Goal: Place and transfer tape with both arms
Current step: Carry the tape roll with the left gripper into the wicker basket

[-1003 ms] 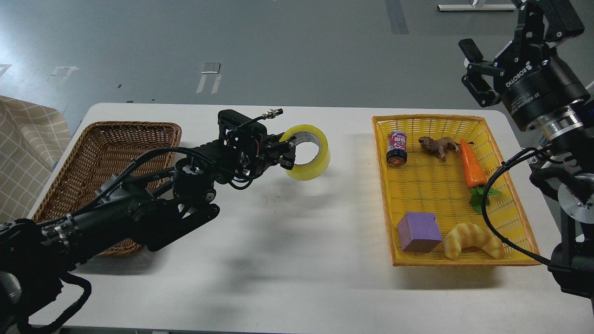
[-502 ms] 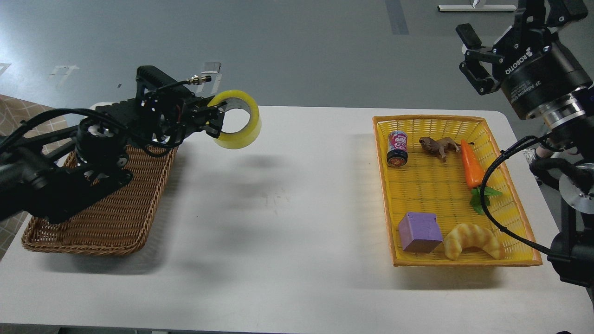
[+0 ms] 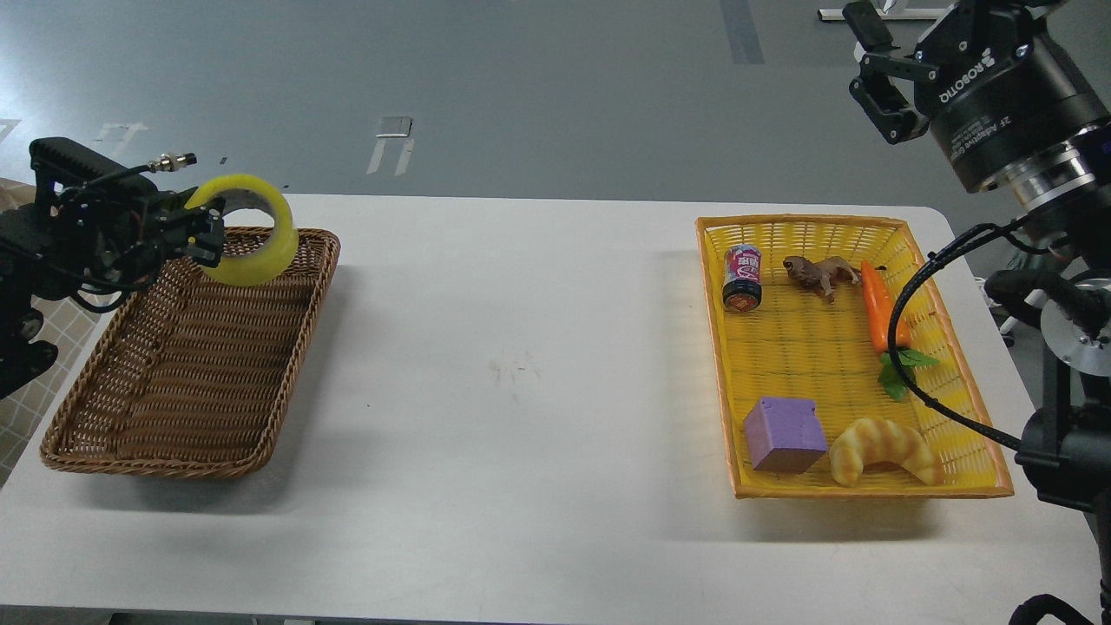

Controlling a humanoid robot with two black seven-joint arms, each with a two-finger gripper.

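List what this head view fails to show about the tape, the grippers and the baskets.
- Left gripper: its fingertips merge with the tape; exact contact is unclear, and the arm is cut off by the left edge.
- Tape height above the wicker basket: not judgeable from one view.
- Right gripper: the top edge crops it; finger gap unclear.
- Can label: too small to read.
- Yellow basket: its right rim is partly behind a cable.
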